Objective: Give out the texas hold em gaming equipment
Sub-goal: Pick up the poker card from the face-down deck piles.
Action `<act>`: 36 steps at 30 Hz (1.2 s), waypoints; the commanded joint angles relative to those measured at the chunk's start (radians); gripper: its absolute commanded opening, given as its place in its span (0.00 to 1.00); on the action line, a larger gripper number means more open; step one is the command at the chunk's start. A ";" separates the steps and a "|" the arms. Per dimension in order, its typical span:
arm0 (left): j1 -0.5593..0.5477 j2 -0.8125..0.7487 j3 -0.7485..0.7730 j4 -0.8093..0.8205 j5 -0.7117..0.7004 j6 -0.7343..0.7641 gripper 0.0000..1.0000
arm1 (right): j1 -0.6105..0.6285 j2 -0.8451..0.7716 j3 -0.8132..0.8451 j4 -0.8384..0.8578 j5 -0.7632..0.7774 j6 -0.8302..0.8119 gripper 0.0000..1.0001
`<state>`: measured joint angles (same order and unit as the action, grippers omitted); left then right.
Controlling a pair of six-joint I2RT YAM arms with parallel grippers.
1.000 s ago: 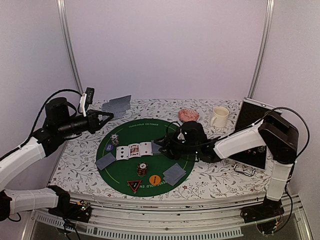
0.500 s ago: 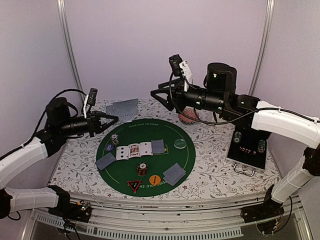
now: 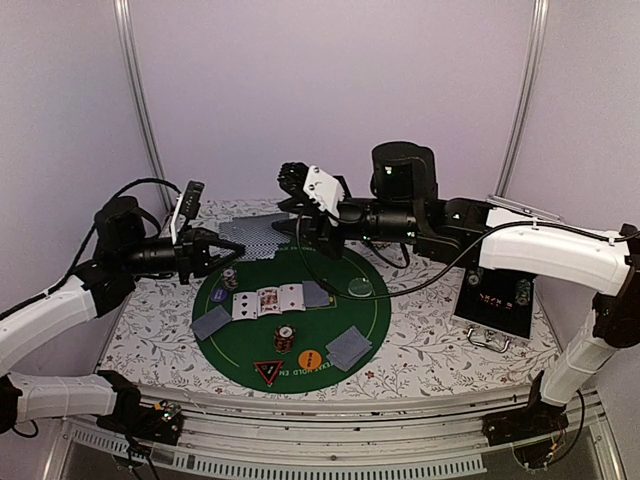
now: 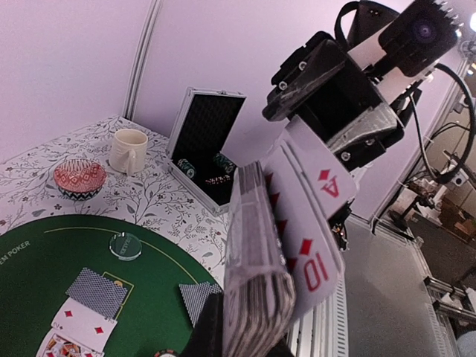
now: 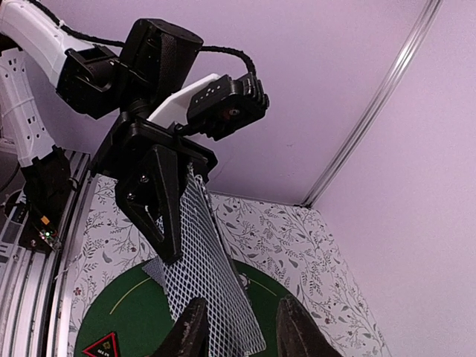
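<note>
My left gripper (image 3: pixel 207 250) is shut on a deck of grey-blue-backed cards (image 3: pixel 248 234) held on edge above the back left of the green mat (image 3: pixel 250 335). In the left wrist view the deck (image 4: pixel 256 282) fans at its top, showing a ten and an ace of diamonds. My right gripper (image 3: pixel 292 226) is at the deck's far end, jaws apart, with the card backs (image 5: pixel 212 290) between its fingers (image 5: pixel 190 331). On the mat lie face-up cards (image 3: pixel 268 298), a face-down card (image 3: pixel 315 293), a pale-green button (image 3: pixel 361 288), chip stacks (image 3: pixel 285 338), an orange button (image 3: pixel 309 357) and the triangular marker (image 3: pixel 268 371).
Face-down card pairs (image 3: pixel 212 322) (image 3: pixel 349 347) lie at the mat's left and front right. An open black case (image 3: pixel 497 290) stands at the right. The cream mug (image 4: pixel 128 151) and patterned bowl (image 4: pixel 79 178) sit at the back, hidden by my right arm in the top view.
My right arm left the mat, leaving the pale-green button there, rose, and swung left to the deck. My left gripper moved the deck slightly toward the centre.
</note>
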<state>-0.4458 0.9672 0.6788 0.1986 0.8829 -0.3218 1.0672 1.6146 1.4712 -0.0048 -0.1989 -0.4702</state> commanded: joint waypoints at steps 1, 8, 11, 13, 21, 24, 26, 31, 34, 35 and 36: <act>-0.017 0.002 0.011 -0.003 0.009 0.029 0.00 | 0.009 0.022 0.050 -0.024 -0.006 -0.063 0.26; -0.020 0.002 0.015 -0.010 0.001 0.034 0.00 | 0.019 0.004 0.040 -0.016 0.009 -0.065 0.02; -0.021 0.004 0.016 -0.011 0.001 0.034 0.00 | 0.018 -0.016 0.022 0.006 0.064 -0.051 0.01; -0.022 0.004 0.016 -0.010 0.005 0.032 0.00 | 0.020 -0.032 0.006 0.021 0.097 -0.044 0.01; -0.027 0.003 0.008 0.028 0.046 0.007 0.06 | 0.017 -0.054 -0.005 0.021 0.138 -0.027 0.01; -0.028 0.001 0.007 0.027 0.041 0.007 0.07 | 0.017 -0.059 -0.008 0.018 0.158 -0.027 0.01; -0.027 -0.001 0.007 0.027 0.041 0.006 0.09 | 0.013 -0.064 -0.012 0.018 0.167 -0.028 0.01; -0.028 0.001 0.007 0.027 0.041 0.006 0.09 | 0.005 -0.079 -0.020 0.013 0.171 -0.021 0.01; -0.029 0.001 0.007 0.027 0.041 0.004 0.09 | 0.004 -0.084 -0.022 0.010 0.174 -0.022 0.01; -0.029 0.002 0.007 0.027 0.041 0.004 0.09 | 0.003 -0.085 -0.022 0.008 0.176 -0.023 0.01; -0.030 0.003 0.007 0.027 0.040 0.004 0.09 | 0.002 -0.086 -0.022 0.007 0.178 -0.024 0.01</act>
<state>-0.4706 0.9676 0.6796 0.2276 0.9035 -0.3180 1.0927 1.5913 1.4555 -0.0227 -0.0975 -0.5072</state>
